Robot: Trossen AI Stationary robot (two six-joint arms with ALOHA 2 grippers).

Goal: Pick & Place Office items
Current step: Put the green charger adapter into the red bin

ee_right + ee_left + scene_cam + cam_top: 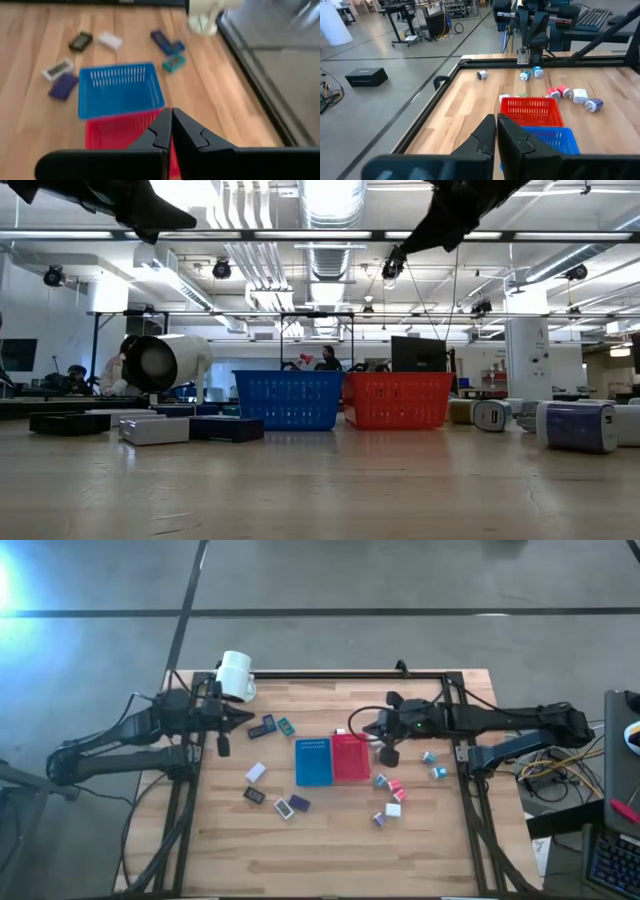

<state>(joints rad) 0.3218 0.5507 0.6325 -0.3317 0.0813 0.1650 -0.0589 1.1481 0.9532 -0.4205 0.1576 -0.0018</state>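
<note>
The office items lie loose on the wooden table. Flat rectangular pieces (pixel 257 772) in white, black, purple and teal lie left of the blue basket (pixel 313 762). Small plug-in chargers (pixel 394 790) in pink, teal, white and purple lie right of the red basket (pixel 351 757). My left gripper (pixel 250 718) hangs shut above the table's far left, near the white lamp (pixel 236 675). My right gripper (pixel 352 730) hangs shut above the far end of the red basket. Neither gripper holds anything.
The two baskets stand side by side mid-table. The lamp stands at the far left corner. A black frame (pixel 350 675) runs along the table's far edge and sides. Bare wood spans the near part of the table (pixel 330 850).
</note>
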